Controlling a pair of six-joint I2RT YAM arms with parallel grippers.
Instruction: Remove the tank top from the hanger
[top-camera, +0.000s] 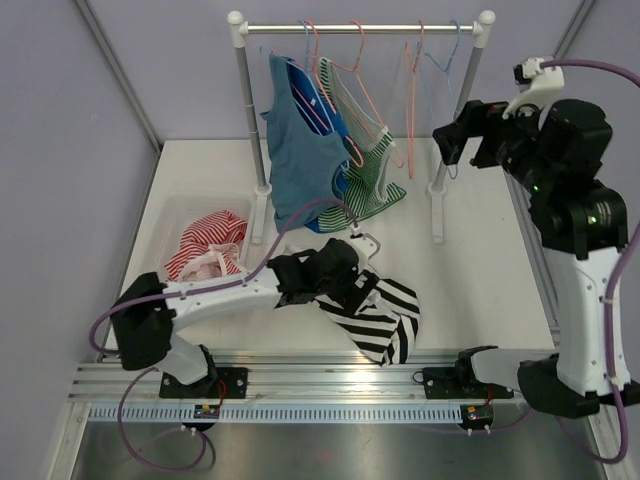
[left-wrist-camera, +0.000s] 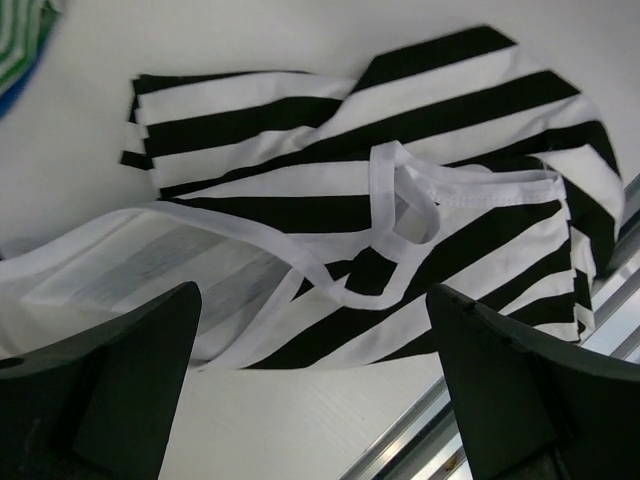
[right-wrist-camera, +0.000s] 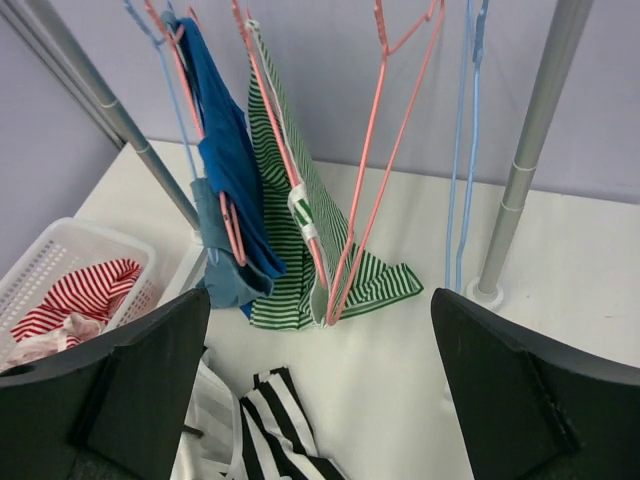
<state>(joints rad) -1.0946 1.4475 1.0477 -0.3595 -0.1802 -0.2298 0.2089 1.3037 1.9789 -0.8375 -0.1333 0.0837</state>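
A black-and-white striped tank top (top-camera: 385, 315) lies crumpled on the table near the front edge, on no hanger, its white straps (left-wrist-camera: 400, 195) loose on top. My left gripper (top-camera: 350, 280) hovers just above its left part, open, with nothing between the fingers (left-wrist-camera: 312, 300). My right gripper (top-camera: 450, 135) is raised by the rack's right post, open and empty (right-wrist-camera: 320, 300). An empty pink hanger (top-camera: 412, 90) (right-wrist-camera: 385, 150) and an empty blue hanger (top-camera: 440, 60) (right-wrist-camera: 465, 150) hang on the rail.
On the rack (top-camera: 360, 28) a blue top (top-camera: 300, 150) and a green striped top (top-camera: 365, 180) hang on hangers. A white basket (top-camera: 185, 225) with red striped clothes stands at the left. The rack's right post (top-camera: 437, 200) stands close to my right gripper.
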